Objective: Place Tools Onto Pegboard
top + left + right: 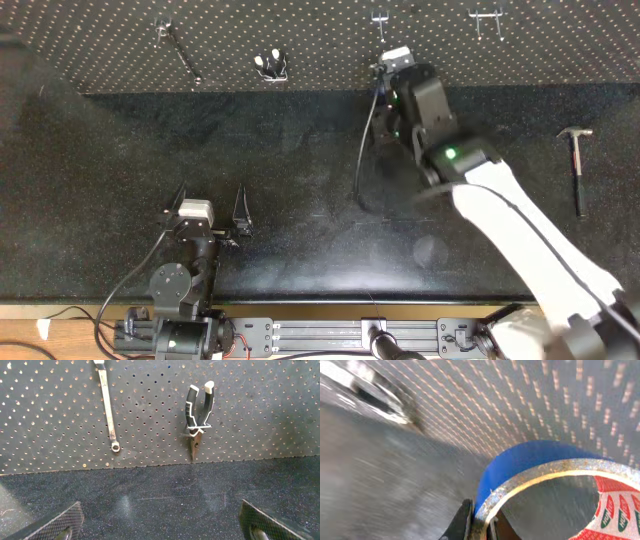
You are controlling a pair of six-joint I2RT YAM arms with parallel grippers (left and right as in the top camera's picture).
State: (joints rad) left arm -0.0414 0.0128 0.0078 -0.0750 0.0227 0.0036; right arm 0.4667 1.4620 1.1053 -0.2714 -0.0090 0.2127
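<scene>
Where the right gripper point(479, 525) is: we see it close against the pegboard point(300, 40), near the left one of two wire hooks point(380, 18) high on the board's right half.
Right gripper's hold: its fingers are closed on the edge of a roll of blue tape point(530, 457). A red, white and green label shows inside its curve.
Blue tape's place: it is held clear of the table, near the pegboard's face. We cannot tell whether it touches the board or a hook.
Left gripper point(211, 195): it sits low near its arm's base, over the left part of the table point(300, 180). Its fingers are spread wide with nothing between them, and it faces the pegboard.
Wrench point(107, 405): it hangs on the pegboard's left part, ring end down, slightly tilted.
Pliers point(197, 415): they hang nose down in a white wire holder point(200, 427), to the right of the wrench. Their black and white handles point up and are spread in a V.
Second hook point(487, 20): it stands on the board well to the right of the one beside the right gripper.
Hammer point(576, 165): it lies flat on the table at the far right, head toward the pegboard and handle toward the arms' side, well apart from both grippers.
Table surface: we see a dark speckled mat running up to the foot of the pegboard.
</scene>
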